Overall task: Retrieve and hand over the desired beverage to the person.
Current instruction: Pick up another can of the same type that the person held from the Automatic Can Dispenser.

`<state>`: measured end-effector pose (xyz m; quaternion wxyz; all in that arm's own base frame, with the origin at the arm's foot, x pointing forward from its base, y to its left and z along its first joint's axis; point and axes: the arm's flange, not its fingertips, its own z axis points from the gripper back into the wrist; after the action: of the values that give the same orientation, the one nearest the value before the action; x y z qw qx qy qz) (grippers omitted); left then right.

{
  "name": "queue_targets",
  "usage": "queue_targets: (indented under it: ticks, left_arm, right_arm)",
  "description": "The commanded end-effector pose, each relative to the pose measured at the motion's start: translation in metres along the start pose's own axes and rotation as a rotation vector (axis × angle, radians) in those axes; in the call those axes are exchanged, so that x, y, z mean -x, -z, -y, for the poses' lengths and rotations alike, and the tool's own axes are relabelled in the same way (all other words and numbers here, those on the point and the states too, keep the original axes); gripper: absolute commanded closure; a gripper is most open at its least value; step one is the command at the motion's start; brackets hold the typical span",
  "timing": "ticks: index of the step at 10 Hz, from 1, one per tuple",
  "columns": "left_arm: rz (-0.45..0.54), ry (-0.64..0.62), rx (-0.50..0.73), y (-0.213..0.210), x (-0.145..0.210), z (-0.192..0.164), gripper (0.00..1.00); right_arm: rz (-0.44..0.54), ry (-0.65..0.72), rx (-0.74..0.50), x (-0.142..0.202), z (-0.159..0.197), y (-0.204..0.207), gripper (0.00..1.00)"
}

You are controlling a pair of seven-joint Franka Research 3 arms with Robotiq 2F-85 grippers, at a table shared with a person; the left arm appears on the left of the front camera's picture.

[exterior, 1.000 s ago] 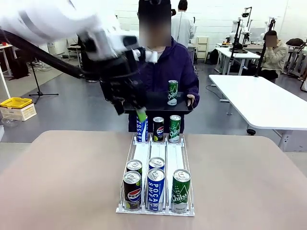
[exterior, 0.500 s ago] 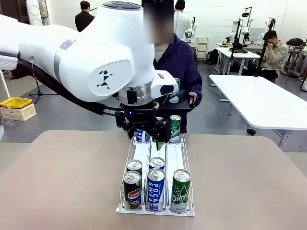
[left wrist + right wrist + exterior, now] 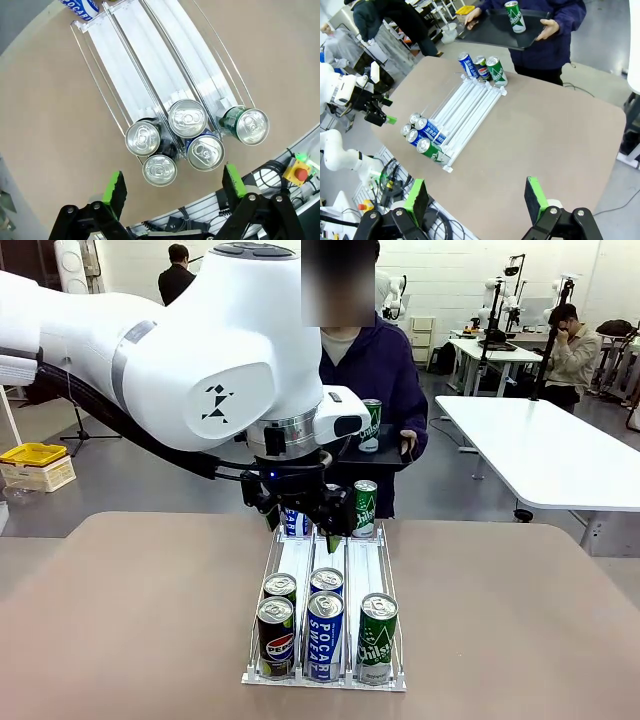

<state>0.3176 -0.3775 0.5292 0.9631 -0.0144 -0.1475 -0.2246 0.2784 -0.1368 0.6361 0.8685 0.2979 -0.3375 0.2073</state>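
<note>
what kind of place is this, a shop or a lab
Most likely a robotics lab, not a shop: long white worktables, a red emergency-stop button on a yellow box, and a wire rack of drink cans set out for testing.

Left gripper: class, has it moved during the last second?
Yes. Against the rack, the left gripper has dropped to the far cans' level and shifted right toward the middle lane.
</note>
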Motion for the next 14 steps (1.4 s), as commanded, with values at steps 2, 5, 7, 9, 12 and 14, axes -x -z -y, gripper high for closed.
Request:
queue_targets:
  ticks: [2, 5, 7, 9, 12, 14]
  left_arm:
    - [0.004, 0.012, -0.012, 0.0, 0.001, -0.001, 0.0]
    - [-0.032, -0.071, 0.011, 0.007, -0.002, 0.012, 0.0]
    - [-0.135, -0.235, -0.037, 0.025, -0.001, 0.037, 0.0]
    - [-0.192, -0.314, -0.074, 0.042, 0.004, 0.054, 0.0]
    - [-0.193, -0.378, -0.003, 0.059, 0.008, 0.047, 0.0]
    - [-0.169, -0.318, 0.018, 0.064, 0.016, 0.046, 0.0]
  right_arm:
    - [0.018, -0.012, -0.029, -0.001, 0.002, 0.001, 0.0]
    - [0.018, -0.012, -0.029, -0.001, 0.002, 0.001, 0.0]
    - [0.018, -0.012, -0.029, -0.001, 0.002, 0.001, 0.0]
    - [0.018, -0.012, -0.029, -0.001, 0.002, 0.001, 0.0]
    - [0.018, -0.012, -0.029, -0.001, 0.002, 0.001, 0.0]
    - [0.018, -0.012, -0.029, -0.001, 0.002, 0.001, 0.0]
